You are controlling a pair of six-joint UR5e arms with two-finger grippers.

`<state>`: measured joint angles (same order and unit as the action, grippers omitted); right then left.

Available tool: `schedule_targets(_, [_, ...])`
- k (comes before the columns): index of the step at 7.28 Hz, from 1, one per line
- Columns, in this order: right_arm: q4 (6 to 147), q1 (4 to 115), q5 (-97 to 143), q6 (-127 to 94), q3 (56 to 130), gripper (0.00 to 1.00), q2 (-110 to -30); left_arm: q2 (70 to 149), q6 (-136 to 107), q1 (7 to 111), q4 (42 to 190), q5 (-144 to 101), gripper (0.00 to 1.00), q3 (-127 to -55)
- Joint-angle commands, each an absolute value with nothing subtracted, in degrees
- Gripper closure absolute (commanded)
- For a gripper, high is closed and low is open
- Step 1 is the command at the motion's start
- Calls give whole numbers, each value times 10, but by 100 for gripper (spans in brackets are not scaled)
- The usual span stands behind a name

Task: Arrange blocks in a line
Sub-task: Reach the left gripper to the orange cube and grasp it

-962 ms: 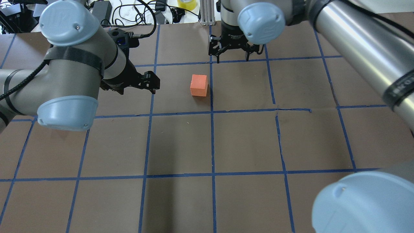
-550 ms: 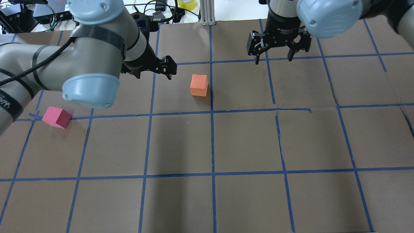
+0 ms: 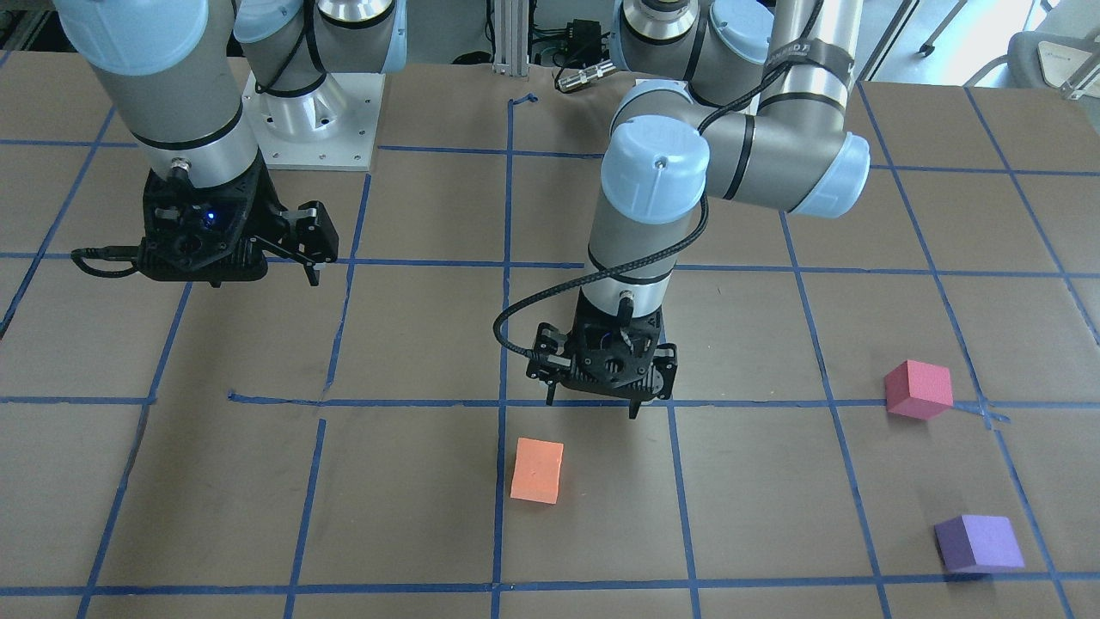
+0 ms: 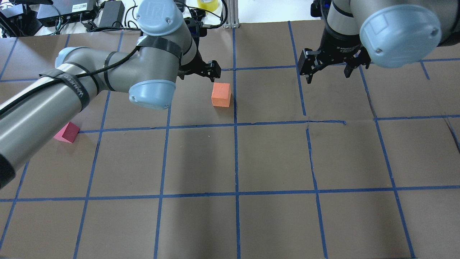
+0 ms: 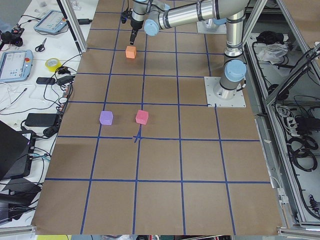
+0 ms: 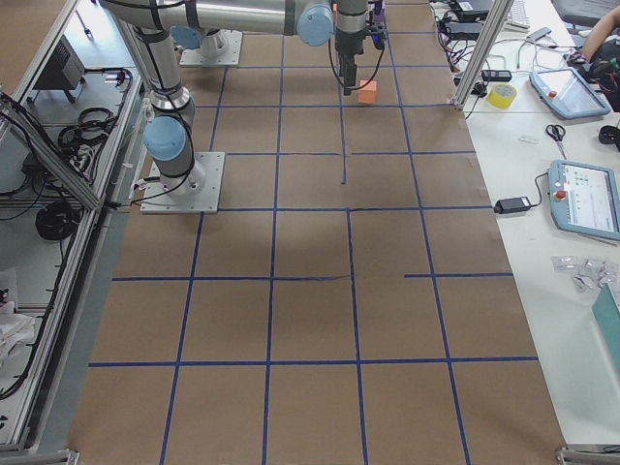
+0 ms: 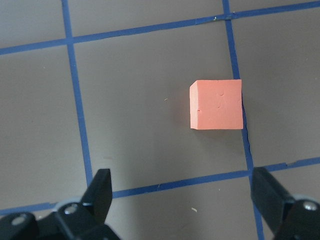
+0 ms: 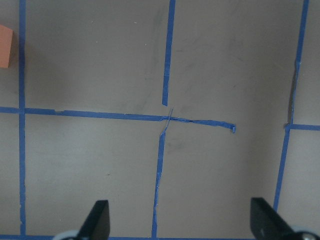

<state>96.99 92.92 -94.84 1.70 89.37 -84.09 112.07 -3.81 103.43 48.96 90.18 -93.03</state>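
Note:
The orange block [image 4: 221, 94] sits on the brown table beside a blue tape line, and also shows in the front view [image 3: 537, 470] and left wrist view [image 7: 216, 104]. My left gripper [image 4: 210, 69] hovers open and empty just behind it on the robot's side [image 3: 593, 404]; its fingers [image 7: 100, 190] stand wide apart. The pinkish-red block [image 3: 919, 389] and the purple block [image 3: 979, 542] lie far to my left; overhead, the pinkish-red one [image 4: 67, 132] is half hidden by my left arm and the purple one is hidden. My right gripper [image 4: 329, 73] is open and empty above bare table.
Blue tape lines [image 4: 235, 158] divide the brown table into squares. Cables, power bricks and a yellow tape roll [image 4: 207, 3] lie beyond the far edge, beside an aluminium post [image 4: 230, 14]. Tablets and tools [image 6: 586, 199] sit on a side bench.
My left gripper has moved right, up to the orange block. My right gripper has moved right, away from it. The pinkish-red block came into view, then was partly covered by my left arm.

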Motion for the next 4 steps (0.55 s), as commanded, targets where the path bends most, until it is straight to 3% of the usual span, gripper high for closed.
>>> schedule_targets(1, [969,932,-954,17,889,0,-866,1198,-41,1055,475,906,0,-887])
schedule_targets(4, [951,930,-949,15,893,0,-887,1261,-55,1056,413,902,0,-888])
